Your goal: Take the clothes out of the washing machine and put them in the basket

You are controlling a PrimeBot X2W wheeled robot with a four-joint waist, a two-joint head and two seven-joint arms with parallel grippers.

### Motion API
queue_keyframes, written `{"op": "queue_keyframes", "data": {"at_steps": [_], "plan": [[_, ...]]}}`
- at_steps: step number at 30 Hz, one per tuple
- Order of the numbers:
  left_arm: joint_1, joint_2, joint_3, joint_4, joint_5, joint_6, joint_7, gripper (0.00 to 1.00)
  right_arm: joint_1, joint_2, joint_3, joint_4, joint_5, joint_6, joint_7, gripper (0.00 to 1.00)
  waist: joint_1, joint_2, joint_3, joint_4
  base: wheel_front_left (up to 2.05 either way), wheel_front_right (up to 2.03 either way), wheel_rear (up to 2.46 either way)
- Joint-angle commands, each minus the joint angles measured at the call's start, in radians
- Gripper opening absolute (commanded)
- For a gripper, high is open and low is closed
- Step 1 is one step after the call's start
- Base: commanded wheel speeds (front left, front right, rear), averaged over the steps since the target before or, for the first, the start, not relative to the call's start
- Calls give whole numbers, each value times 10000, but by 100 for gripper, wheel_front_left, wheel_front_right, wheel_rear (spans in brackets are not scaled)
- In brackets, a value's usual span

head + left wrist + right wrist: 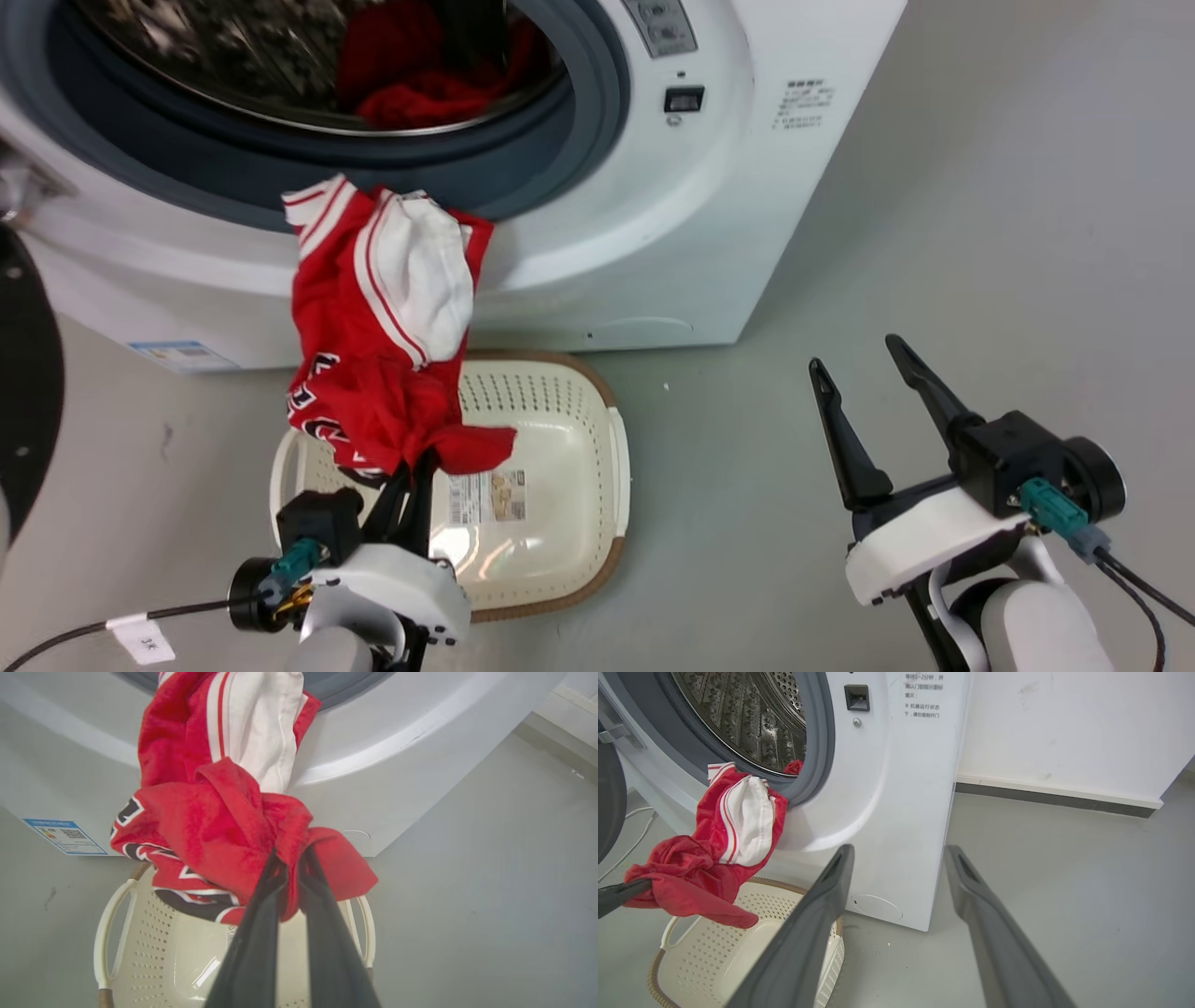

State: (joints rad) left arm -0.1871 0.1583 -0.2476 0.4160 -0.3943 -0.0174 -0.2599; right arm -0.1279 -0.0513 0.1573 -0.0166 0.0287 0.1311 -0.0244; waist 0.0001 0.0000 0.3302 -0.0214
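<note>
**One jersey half out of the washer, held by the left gripper**

Count: one washing machine, one basket, two grippers. One red jersey with a white panel, striped trim and black-and-white lettering drapes from the porthole lip down over the basket. More red fabric lies in the drum; how many pieces, cannot tell.

The left gripper reaches up over the basket, fingers pinched on the jersey's lower fold. The right gripper hangs above the floor, right of the basket, fingers spread.

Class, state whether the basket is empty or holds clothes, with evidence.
Empty: the basket shows a bare bottom; the red garment hangs above it from the left end effector.
</note>
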Motion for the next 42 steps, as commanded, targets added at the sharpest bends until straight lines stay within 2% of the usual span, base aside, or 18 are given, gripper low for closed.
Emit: {"op": "queue_keyframes", "data": {"at_steps": [1, 6, 14, 19, 31, 38, 39, 40, 41, 42], "plan": [[-305, -76, 145, 135, 142, -124, -65, 0, -205, 20, 23, -62, 4, -7, 4, 100, -1, 0, 604, -228, 0, 0, 0], [-876, -301, 576, 975, 466, -520, -71, 0, -547, 20, 177, -173, 38, -7, -98, 100, -1, 0, 1542, -509, 0, 0, 0], [-2115, -400, 1358, 2042, 967, -789, -74, 0, -1069, 22, 391, -254, 67, -7, -243, 100, -1, 0, 2904, -853, 0, 0, 0], [-2945, -229, 1769, 2870, 1287, -933, -65, 0, -1369, 20, 497, -297, 27, -7, -398, 100, -1, 0, 3720, -1207, 0, 0, 0], [-4422, 153, 2328, 5758, 1631, -916, -55, 0, -1897, 22, 911, -309, 220, -7, -724, 100, -1, 0, 4979, -1769, 0, 0, 0], [-4686, 111, 2448, 6699, 1668, -888, -55, 0, -1900, 22, 969, -210, 206, -7, -792, 100, -1, 0, 5036, -1755, 0, 0, 0], [-4690, 79, 2455, 6739, 1683, -892, -55, 15, -1906, 22, 963, -169, 201, -7, -800, 100, -1, 0, 4964, -1719, 0, 0, 0], [-4662, 46, 2454, 6791, 1693, -898, -55, 43, -1915, 21, 950, -119, 189, -8, -807, 100, -1, 0, 4866, -1679, 0, 0, 0], [-4610, 20, 2461, 6833, 1689, -905, -55, 91, -1918, 22, 943, -63, 178, -7, -819, 100, -1, 0, 4744, -1637, 0, 0, 0], [-4543, -11, 2479, 6801, 1694, -907, -55, 100, -1912, 21, 933, 10, 162, -7, -837, 100, -1, 0, 4583, -1588, 0, 0, 0]]}}
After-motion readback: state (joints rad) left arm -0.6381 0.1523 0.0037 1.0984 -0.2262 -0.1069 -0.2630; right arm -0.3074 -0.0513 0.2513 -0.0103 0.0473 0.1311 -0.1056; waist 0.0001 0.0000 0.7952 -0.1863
